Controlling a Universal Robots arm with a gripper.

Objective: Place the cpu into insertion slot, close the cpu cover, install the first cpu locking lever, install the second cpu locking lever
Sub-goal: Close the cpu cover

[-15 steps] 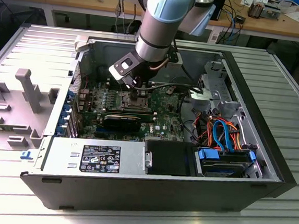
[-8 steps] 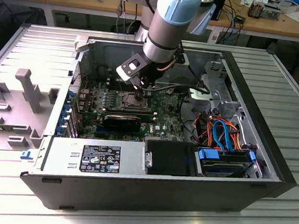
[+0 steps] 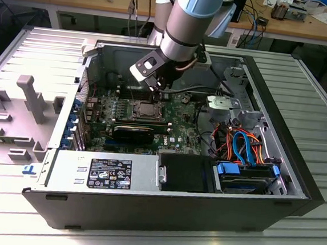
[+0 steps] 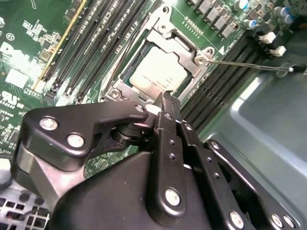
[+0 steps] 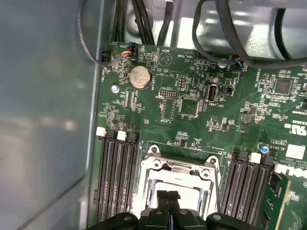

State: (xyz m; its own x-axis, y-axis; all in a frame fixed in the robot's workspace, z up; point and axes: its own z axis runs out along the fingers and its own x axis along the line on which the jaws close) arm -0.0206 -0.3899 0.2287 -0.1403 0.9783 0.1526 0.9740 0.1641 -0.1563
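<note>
Cpu (image 3: 146, 110), a small flat square chip with a silver-grey top, sits in the silver-rimmed insertion slot (image 3: 134, 111) below the black gripper (image 3: 157, 90) in the exterior view. Second wrist view: the thin silver windowed cpu cover (image 4: 186, 51) lies flat over it, apparently retaining it. First wrist view: the fingers (image 5: 163, 196) meet, holding nothing, above the cover's edge.

White lettering on motherboard (image 5: 158, 129), printed label (image 3: 110, 173) on power supply (image 3: 68, 168)

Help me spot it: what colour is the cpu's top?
The cpu is pale silver-grey, best in the second wrist view.
</note>
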